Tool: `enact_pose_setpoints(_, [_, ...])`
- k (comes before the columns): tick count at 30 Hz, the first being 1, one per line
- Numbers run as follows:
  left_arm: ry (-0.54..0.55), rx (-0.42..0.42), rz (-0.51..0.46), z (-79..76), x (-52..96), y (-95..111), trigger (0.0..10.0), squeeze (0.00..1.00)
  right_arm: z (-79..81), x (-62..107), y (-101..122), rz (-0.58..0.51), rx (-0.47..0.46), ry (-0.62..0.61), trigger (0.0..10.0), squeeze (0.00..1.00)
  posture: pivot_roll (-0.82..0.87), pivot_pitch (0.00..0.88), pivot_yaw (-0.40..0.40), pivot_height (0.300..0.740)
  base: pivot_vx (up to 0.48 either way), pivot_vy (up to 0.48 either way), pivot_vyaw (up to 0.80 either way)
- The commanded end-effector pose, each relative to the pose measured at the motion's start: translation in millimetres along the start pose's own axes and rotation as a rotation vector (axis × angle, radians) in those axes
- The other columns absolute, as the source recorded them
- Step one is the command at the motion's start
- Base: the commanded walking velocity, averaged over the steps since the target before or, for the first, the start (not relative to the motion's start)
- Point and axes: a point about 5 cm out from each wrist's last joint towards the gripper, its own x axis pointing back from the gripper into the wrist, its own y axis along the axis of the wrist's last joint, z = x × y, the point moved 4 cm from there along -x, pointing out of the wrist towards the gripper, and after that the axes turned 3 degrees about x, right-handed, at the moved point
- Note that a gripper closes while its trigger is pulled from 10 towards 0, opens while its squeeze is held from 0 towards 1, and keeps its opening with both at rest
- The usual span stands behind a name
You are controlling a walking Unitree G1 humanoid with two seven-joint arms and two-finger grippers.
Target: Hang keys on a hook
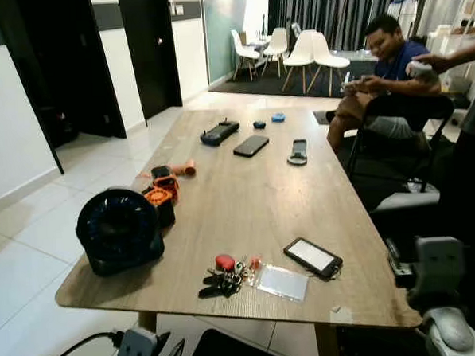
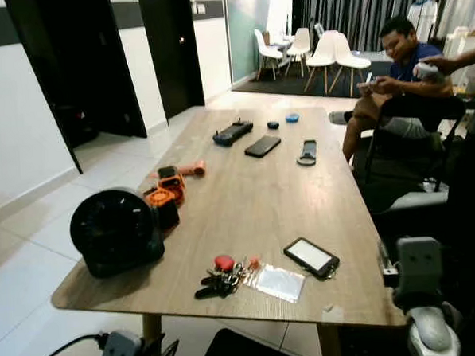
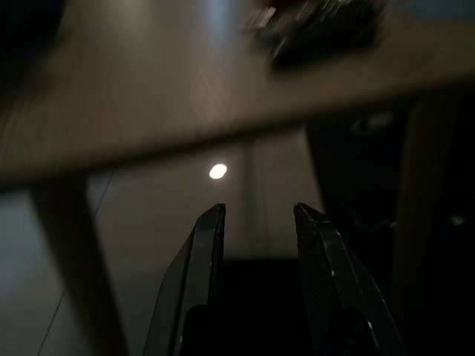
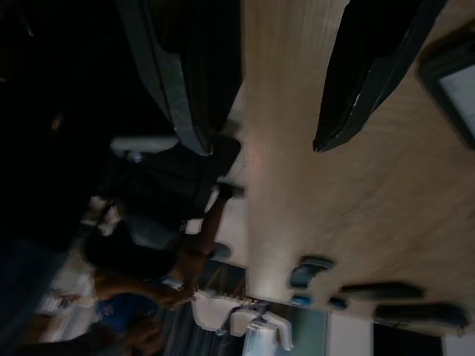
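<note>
Nearest the robot, both arms hang low at the table's near edge, so nothing's been picked up. The left gripper (image 3: 256, 215) sits below the table (image 1: 246, 193) with fingers apart and empty; the right gripper (image 4: 267, 111) is likewise spread, at the table's right edge. One bunch of keys (image 1: 225, 276) lies near that edge, beside a clear card sleeve (image 1: 281, 282) and one phone (image 1: 312, 257). Farther back: a round black fan (image 1: 119, 229), another phone (image 1: 251, 145), one person seated (image 1: 379, 75). No hook that I can spot.

On the wooden worktop (image 1: 247, 201) stand a black round fan (image 1: 119, 230), an orange device (image 1: 160, 199) beside it and a phone (image 1: 312, 257), while a seated person (image 1: 380, 79) is at the far right.
</note>
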Motion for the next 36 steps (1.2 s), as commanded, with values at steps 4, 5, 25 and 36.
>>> enact_pose_setpoints(4, [-0.102, 0.028, -0.043, -13.9, -6.6, 15.2, 10.0, 0.0, 24.4, -7.2, -12.7, 0.101, -0.004, 0.116, 10.0, 0.0, 0.01, 0.063, 0.006, 0.74, 0.0, 0.0, 0.0])
enact_pose_setpoints(5, [-0.121, 0.029, -0.05, -16.0, -6.8, 18.0, 10.0, 0.0, 29.5, -8.5, -12.5, 0.109, -0.006, 0.138, 10.0, 0.0, 0.01, 0.063, 0.006, 0.74, 0.0, 0.0, 0.0])
enact_pose_setpoints(25, [-0.262, 0.032, -0.177, -45.6, -27.5, 68.3, 10.0, 0.0, 74.0, 0.9, -17.2, 0.156, 0.025, 0.331, 10.0, 0.0, 0.01, 0.068, 0.008, 0.74, 0.0, 0.0, 0.0])
enact_pose_setpoints(36, [-0.279, 0.032, -0.145, -48.9, -24.1, 67.5, 10.0, 0.0, 80.5, 12.6, -23.1, 0.174, 0.044, 0.37, 10.0, 0.0, 0.01, 0.068, 0.006, 0.74, 0.0, 0.0, 0.0])
